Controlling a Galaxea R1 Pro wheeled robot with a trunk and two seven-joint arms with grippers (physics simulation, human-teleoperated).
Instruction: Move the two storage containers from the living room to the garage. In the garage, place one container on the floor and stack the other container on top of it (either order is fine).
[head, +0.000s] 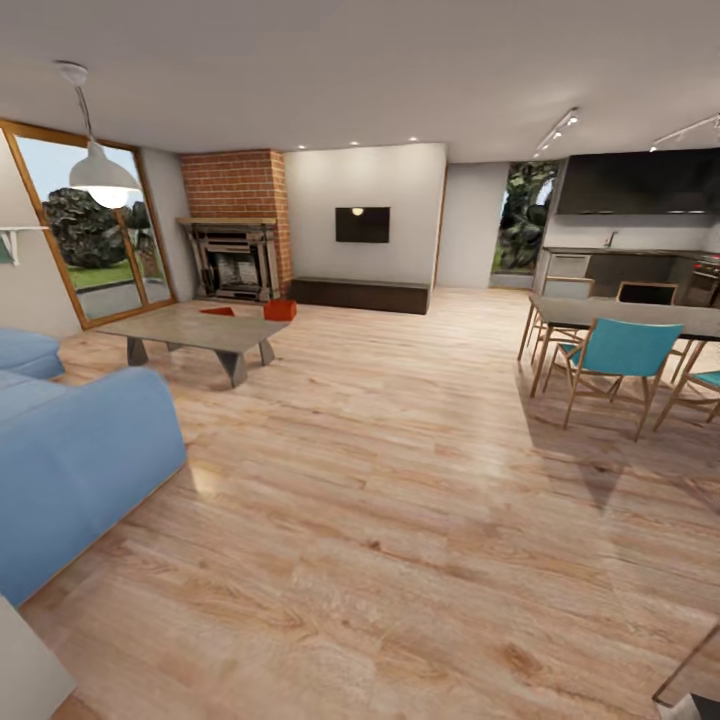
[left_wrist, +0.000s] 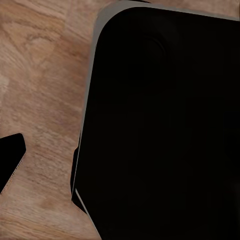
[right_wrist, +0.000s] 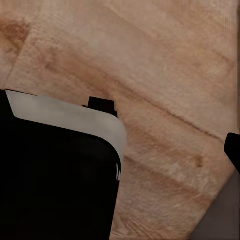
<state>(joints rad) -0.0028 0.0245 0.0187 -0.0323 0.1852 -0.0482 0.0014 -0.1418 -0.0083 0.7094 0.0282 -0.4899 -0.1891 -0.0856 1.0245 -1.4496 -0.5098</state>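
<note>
Head view: two orange-red storage containers (head: 280, 309) far off by the coffee table (head: 195, 330), near the fireplace (head: 237, 262).
I judge them light, rigid, slick-walled; I'd pinch a rim wall. Cannot tell either gripper's opening.

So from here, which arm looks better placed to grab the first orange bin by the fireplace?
Probably the left, marginally. Both storage containers sit far off toward the left of the head view, by the coffee table. Neither arm is anywhere near; the robot must drive closer first.
</note>
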